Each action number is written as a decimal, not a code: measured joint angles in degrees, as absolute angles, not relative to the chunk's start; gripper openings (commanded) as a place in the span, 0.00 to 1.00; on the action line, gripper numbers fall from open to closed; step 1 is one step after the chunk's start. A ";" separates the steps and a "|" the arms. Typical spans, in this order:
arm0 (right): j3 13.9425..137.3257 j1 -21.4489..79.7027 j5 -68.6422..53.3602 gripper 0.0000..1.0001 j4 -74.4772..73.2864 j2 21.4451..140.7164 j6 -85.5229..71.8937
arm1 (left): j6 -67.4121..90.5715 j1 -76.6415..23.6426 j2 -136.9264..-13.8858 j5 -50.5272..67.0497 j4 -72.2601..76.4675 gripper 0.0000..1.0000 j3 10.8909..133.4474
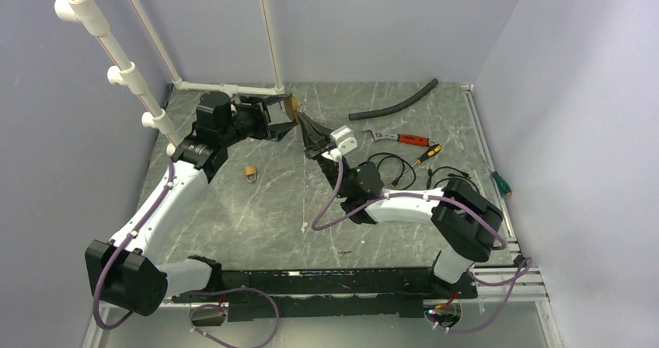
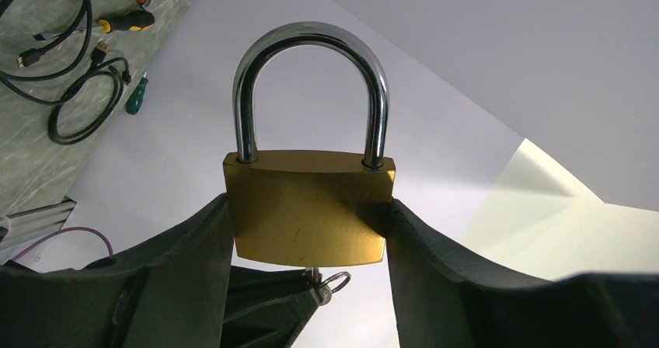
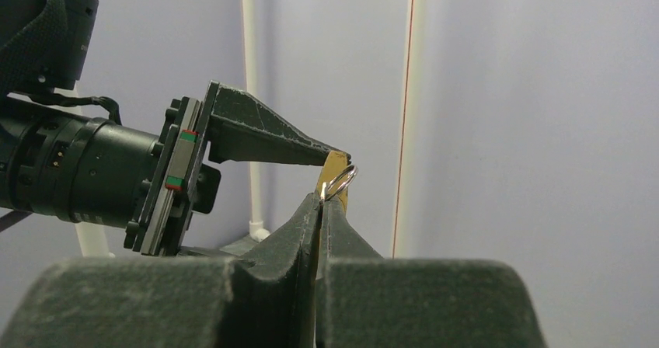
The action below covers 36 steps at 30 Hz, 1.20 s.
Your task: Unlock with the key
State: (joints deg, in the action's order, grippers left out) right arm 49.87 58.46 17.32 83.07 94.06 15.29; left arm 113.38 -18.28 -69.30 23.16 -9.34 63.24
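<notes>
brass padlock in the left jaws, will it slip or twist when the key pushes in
Likely heavy for its size: solid-looking brass padlock, thick steel shackle. Smooth sides, pinched at two edges, so it might pivot.

Right claw (image 3: 322, 202) pinched, seemingly just beside wide left claw (image 2: 311, 212).

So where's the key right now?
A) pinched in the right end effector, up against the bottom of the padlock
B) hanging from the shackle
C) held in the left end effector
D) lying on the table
A: the right end effector is shut on the key, and the left wrist view shows its ring just under the padlock body.
</notes>
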 measured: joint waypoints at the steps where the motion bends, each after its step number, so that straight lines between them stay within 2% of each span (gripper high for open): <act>1: 49.87 58.52 17.30 0.00 83.18 94.11 15.81 | 113.38 -18.28 -69.28 23.16 -9.34 0.00 63.24; 14: 50.65 58.17 14.79 0.00 86.11 96.44 18.90 | 113.23 -17.89 -69.28 23.05 -10.57 0.00 63.90; 20: 50.72 57.14 14.79 0.00 87.00 97.38 13.63 | 113.19 -17.82 -69.28 22.48 -10.66 0.00 63.92; 28: 53.98 57.19 21.71 0.00 83.50 98.67 3.40 | 112.62 -18.20 -69.28 20.32 -9.74 0.00 63.92; 35: 54.59 57.34 23.62 0.00 83.72 99.07 0.54 | 112.05 -18.20 -69.28 19.77 -8.84 0.00 63.92; 36: 54.57 57.36 23.73 0.03 83.74 99.07 0.38 | 111.94 -18.20 -69.28 19.70 -8.84 0.00 63.92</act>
State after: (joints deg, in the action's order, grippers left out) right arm 54.57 57.36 23.73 83.74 99.07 0.38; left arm 111.94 -18.20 -69.28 19.70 -8.84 63.92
